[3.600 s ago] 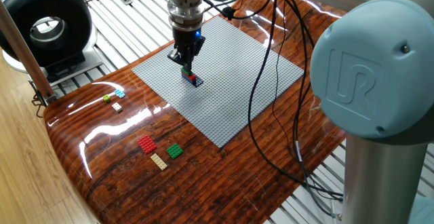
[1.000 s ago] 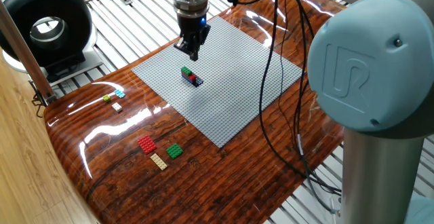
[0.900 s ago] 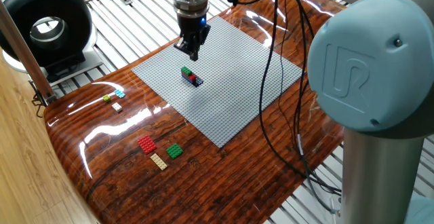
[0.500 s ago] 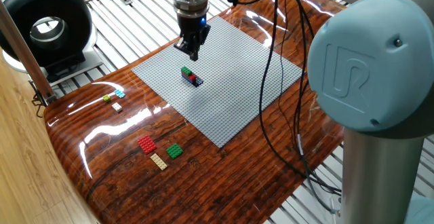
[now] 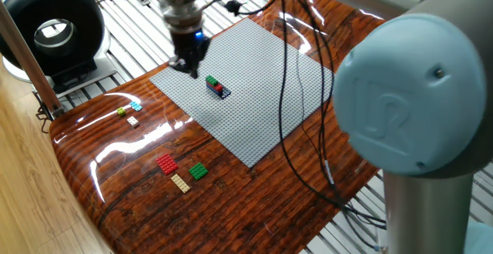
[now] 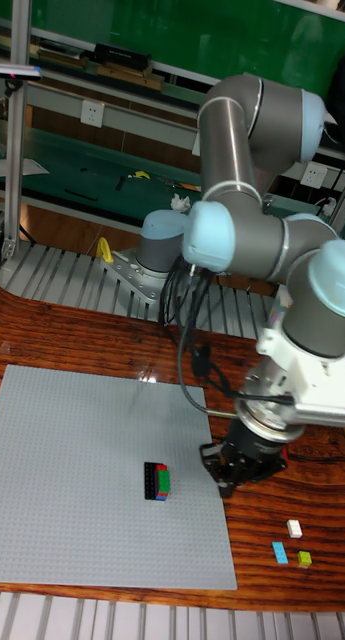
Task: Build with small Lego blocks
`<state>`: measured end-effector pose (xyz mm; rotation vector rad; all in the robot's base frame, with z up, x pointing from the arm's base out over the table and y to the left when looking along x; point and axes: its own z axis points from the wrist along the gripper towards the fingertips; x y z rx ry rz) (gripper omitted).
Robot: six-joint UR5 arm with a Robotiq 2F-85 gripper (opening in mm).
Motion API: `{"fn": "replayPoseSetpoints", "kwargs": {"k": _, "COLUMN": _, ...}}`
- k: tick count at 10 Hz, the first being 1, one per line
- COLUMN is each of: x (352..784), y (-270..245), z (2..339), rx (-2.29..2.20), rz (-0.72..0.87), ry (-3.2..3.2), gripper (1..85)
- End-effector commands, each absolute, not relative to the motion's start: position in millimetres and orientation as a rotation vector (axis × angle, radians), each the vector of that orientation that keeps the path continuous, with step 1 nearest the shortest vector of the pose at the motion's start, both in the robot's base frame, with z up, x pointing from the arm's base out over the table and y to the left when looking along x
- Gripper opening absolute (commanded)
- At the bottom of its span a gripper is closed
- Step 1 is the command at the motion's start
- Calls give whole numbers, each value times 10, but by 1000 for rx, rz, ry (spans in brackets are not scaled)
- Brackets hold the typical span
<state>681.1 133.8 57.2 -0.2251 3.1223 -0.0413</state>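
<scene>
A short stack of small Lego blocks in green, red and dark blue stands on the grey baseplate, left of its middle; the stack also shows in the tall fixed view. My gripper hangs above the plate's left part, just left of the stack and apart from it. The gripper is nearly shut, with nothing between its fingers. Loose blocks lie on the wooden table: red, green, tan, yellow-green, light blue and white.
A round black device stands on the slatted metal surface at the back left. Black cables hang from the arm across the baseplate's right side. The arm's large elbow joint blocks the right foreground.
The gripper lifted off the stack, leaving the blocks on the plate. In the last half second it moved left, toward the plate's left corner.
</scene>
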Motion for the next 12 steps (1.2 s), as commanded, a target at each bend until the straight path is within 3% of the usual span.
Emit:
{"fn": "replayPoseSetpoints", "kwargs": {"k": 1, "x": 6824, "y": 1611, "z": 564, "rx": -276, "rz": -42, "ry": 3135, "gripper": 13}}
{"fn": "replayPoseSetpoints", "kwargs": {"k": 3, "x": 6874, "y": 1639, "z": 564, "rx": -370, "rz": -28, "ry": 3106, "gripper": 13}}
{"fn": "replayPoseSetpoints", "kwargs": {"k": 5, "x": 7014, "y": 2036, "z": 506, "rx": -300, "rz": 63, "ry": 3091, "gripper": 20}}
{"fn": "replayPoseSetpoints", "kwargs": {"k": 7, "x": 7233, "y": 2345, "z": 383, "rx": -258, "rz": 53, "ry": 3075, "gripper": 20}}
{"fn": "replayPoseSetpoints", "kwargs": {"k": 12, "x": 7141, "y": 2398, "z": 383, "rx": -304, "rz": 87, "ry": 3107, "gripper": 87}}
